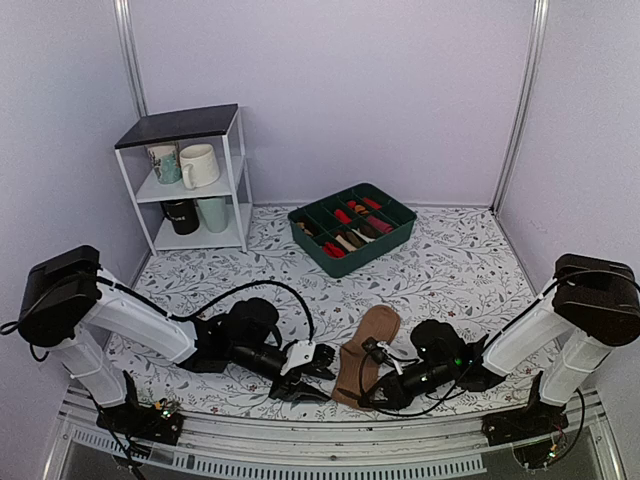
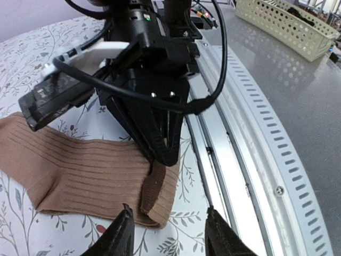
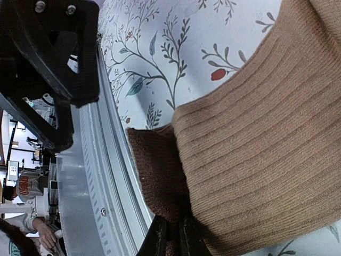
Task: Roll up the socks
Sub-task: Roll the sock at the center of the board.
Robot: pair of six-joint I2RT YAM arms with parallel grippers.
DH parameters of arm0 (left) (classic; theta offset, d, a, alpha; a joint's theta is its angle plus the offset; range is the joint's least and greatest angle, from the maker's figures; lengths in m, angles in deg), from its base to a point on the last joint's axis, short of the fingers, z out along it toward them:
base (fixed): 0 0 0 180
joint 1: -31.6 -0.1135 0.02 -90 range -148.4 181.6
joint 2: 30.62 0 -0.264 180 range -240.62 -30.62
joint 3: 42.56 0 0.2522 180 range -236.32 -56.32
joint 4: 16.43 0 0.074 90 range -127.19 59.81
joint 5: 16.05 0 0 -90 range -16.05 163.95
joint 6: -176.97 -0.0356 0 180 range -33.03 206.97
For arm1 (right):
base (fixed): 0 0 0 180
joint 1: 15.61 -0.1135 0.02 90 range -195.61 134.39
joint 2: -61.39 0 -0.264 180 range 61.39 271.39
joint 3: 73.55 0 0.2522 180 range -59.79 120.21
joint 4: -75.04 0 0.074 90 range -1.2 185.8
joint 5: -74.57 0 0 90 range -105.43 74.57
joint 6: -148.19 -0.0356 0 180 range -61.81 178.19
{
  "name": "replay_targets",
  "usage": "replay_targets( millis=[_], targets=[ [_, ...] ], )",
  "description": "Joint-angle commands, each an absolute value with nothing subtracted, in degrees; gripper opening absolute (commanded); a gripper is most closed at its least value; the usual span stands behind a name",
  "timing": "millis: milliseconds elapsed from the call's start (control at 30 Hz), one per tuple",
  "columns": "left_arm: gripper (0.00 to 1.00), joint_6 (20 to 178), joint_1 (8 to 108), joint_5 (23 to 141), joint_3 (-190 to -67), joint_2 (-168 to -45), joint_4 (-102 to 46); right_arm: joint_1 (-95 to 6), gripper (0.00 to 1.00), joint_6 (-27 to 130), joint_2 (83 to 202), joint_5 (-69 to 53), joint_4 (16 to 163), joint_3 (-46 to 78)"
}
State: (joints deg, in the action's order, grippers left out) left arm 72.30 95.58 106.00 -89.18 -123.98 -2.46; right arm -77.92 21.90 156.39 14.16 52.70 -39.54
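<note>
Tan-brown ribbed knit lies stretched out at almost full length: the socks (image 1: 366, 348) are a flat strip on the flowered tabletop (image 1: 460, 270), close to its near edge and about midway along it. One end stops just short of the metal rail (image 2: 234, 160), and the other, rounded end points toward the far side. Nothing like a bundle shows yet — as far as I can judge, not one turn of the roll has been made. The only start is at the near end, where the darker brown cuff (image 3: 157, 176) is pinched and stands up a little from the cloth. The right gripper (image 3: 173, 240) does that, with its jaws closed tight on the cuff's edge. This shows from its own wrist camera and from the left wrist, where its black fingers come down to a point on the fabric. The left gripper (image 2: 168, 226) sits just beside the same corner, on the left of the socks, with its jaws apart and holding nothing; the corner of the knit lies just ahead of the gap. So the work looks to be at its very beginning: the cuff must be tucked over and the whole length wound up toward the far end. At the far side of the tabletop a green tray (image 1: 375, 252) holds rolled socks of other colours — probably a fair picture of the finished state.
</note>
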Motion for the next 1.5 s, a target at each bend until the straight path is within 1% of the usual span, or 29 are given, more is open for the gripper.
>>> replay_targets(
  millis=[0, 33, 67, 300, 400, 500, 700, 900, 933, 1033, 1133, 1167, 1200, 1300, 1400, 1467],
  targets=[
    [0.47, 67.6, 96.2, 107.5, -91.9, -128.2, -1.5, -76.6, 0.04, 19.2, 160.6, 16.4, 65.2, -40.3],
    [0.50, 67.1, 96.4, 107.9, -92.6, -129.3, -2.3, -76.3, 0.04, 19.1, 160.8, 16.7, 65.7, -40.0],
    [0.51, 66.9, 96.6, 108.0, -93.0, -130.1, -2.6, -76.1, 0.05, 19.1, 160.9, 17.0, 66.3, -39.7],
    [0.53, 66.3, 97.0, 104.2, -95.7, -133.3, -1.9, -76.0, 0.04, 19.6, 161.6, 18.3, 67.6, -38.9],
    [0.57, 65.7, 97.1, 104.9, -98.1, -135.1, -5.3, -75.9, 0.04, 19.7, 161.7, 18.3, 67.9, -38.8],
    [0.56, 65.0, 97.7, 105.3, -98.9, -136.0, -7.6, -75.8, 0.04, 19.6, 161.7, 18.7, 68.1, -38.9],
    [0.46, 64.7, 98.4, 105.6, -99.8, -136.8, -11.3, -75.0, 0.04, 19.5, 161.9, 19.4, 68.2, -38.8],
    [0.39, 65.0, 98.7, 105.9, -100.9, -138.3, -13.1, -74.7, 0.04, 19.6, 162.6, 20.2, 68.1, -38.3],
    [0.36, 65.0, 98.7, 105.9, -101.5, -138.7, -13.8, -74.7, 0.04, 19.6, 162.8, 20.3, 68.1, -38.2],
    [0.22, 64.8, 98.6, 106.5, -103.1, -139.9, -15.4, -74.6, 0.04, 19.5, 163.1, 20.3, 68.1, -38.1],
    [0.12, 65.1, 98.6, 106.8, -103.5, -140.0, -16.0, -74.6, 0.04, 19.3, 163.1, 20.3, 68.2, -38.2],
    [0.07, 65.3, 98.6, 107.2, -103.6, -140.0, -16.5, -74.6, 0.04, 19.3, 163.2, 20.3, 68.2, -38.2],
    [0.00, 65.5, 98.6, 107.5, -103.8, -140.0, -17.0, -74.6, 0.04, 19.2, 163.2, 20.3, 68.2, -38.1],
    [0.00, 67.8, 98.1, 109.3, -104.1, -140.0, -18.4, -74.4, 0.06, 19.1, 162.5, 19.7, 68.3, -38.1],
    [0.00, 72.1, 97.1, 111.1, -103.4, -140.2, -19.0, -74.3, 0.11, 20.2, 158.5, 15.9, 68.2, -38.1],
    [0.00, 76.1, 96.2, 112.5, -103.0, -140.3, -19.8, -74.4, 0.17, 22.4, 153.2, 11.1, 67.6, -38.6]
  ],
)
